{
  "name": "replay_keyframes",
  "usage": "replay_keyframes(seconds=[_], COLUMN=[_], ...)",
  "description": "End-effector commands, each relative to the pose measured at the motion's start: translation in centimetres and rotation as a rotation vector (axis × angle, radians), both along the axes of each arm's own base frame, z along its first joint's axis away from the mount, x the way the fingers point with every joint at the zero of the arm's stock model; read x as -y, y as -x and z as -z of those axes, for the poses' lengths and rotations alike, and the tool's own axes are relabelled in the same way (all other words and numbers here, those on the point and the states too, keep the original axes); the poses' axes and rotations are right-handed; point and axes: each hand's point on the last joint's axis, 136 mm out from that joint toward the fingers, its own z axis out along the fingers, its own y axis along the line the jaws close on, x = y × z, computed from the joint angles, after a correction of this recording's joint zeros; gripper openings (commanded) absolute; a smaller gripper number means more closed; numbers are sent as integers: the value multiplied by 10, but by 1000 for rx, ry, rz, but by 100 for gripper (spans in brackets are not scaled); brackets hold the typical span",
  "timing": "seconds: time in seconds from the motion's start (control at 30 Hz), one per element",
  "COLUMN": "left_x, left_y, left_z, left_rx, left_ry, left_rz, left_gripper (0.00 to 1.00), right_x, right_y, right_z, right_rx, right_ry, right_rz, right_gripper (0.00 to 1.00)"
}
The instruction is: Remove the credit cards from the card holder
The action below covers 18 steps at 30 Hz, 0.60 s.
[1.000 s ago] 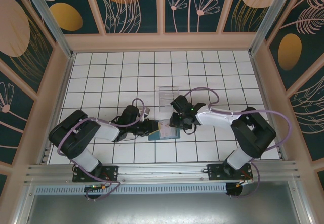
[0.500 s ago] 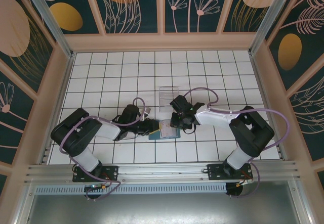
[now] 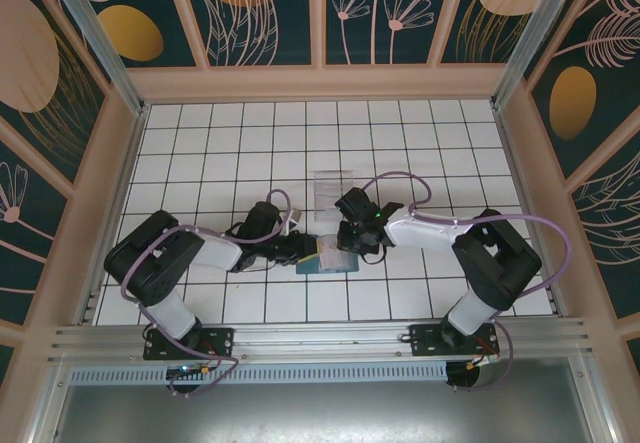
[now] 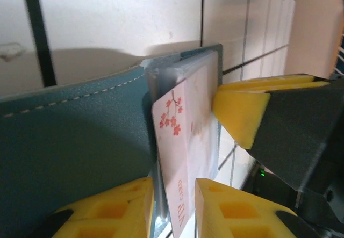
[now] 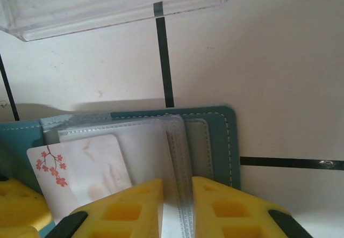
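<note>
The teal card holder [image 3: 326, 261] lies open on the tiles between my two grippers. In the left wrist view its teal cover [image 4: 70, 146] is on the left, and a white credit card [image 4: 185, 141] with red blossoms sticks out of the clear sleeves. My left gripper [image 4: 174, 189] is part open around that card's edge. In the right wrist view the same credit card [image 5: 86, 168] shows at lower left. My right gripper [image 5: 177, 189] is pinched on the card holder's [image 5: 215, 136] clear sleeves. Its yellow finger [image 4: 242, 109] shows close beside the card. From above, the left gripper [image 3: 305, 252] and the right gripper [image 3: 345, 248] nearly meet.
A clear plastic tray [image 3: 333, 189] sits one tile beyond the holder, and its edge [image 5: 107, 7] is near the top of the right wrist view. White tiled floor [image 3: 230, 143] stretches to the walled back and sides.
The right gripper's jaws have narrowed onto the clear sleeves. The left arm has edged a little to the right towards the holder. The holder has stayed put.
</note>
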Motion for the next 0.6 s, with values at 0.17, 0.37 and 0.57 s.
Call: replay_keyframes(seconds=[0.17, 0.37, 0.57], left_x=[-10, -11, -13], left_y=[-12, -12, -11], left_z=[-7, 4, 12], left_rx=[45, -4, -38], left_ry=[-161, -199, -215], left_rz=[-8, -14, -34], left_gripper=[29, 29, 29], right_x=[-6, -5, -4], right_y=[14, 14, 14], right_z=[12, 14, 13], right_rx=[-54, -54, -53], right_ry=[14, 20, 21], right_rz=[-42, -41, -41], right_gripper=[20, 19, 18])
